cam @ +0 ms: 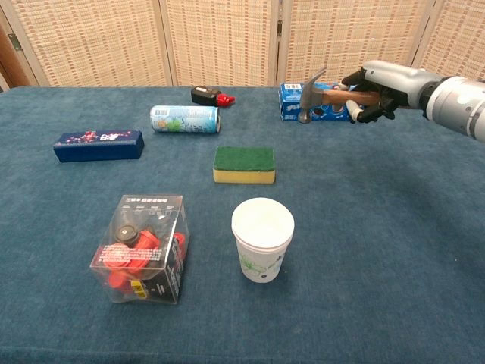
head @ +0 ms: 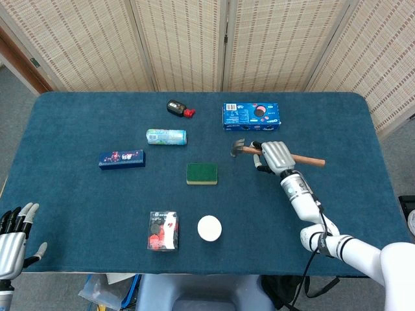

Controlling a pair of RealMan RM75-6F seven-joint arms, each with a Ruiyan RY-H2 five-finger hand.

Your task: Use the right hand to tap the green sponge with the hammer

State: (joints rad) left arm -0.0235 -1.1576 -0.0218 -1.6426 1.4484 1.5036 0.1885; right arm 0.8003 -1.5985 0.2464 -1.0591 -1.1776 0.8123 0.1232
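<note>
The green sponge (head: 201,173) (cam: 244,164), yellow underneath, lies flat near the table's middle with nothing on it. My right hand (head: 275,157) (cam: 377,82) grips the wooden handle of the hammer (head: 239,149) (cam: 311,92) and holds it in the air. The hammer's metal head hangs to the right of the sponge and beyond it, in front of the blue box. My left hand (head: 13,233) shows at the bottom left corner of the head view, fingers spread, holding nothing.
A blue snack box (head: 251,116) lies behind the hammer. A green can (head: 166,137), a dark blue box (head: 121,159) and a black-red item (head: 177,108) lie to the left. A paper cup (cam: 261,238) and a clear box of red parts (cam: 144,248) stand in front of the sponge.
</note>
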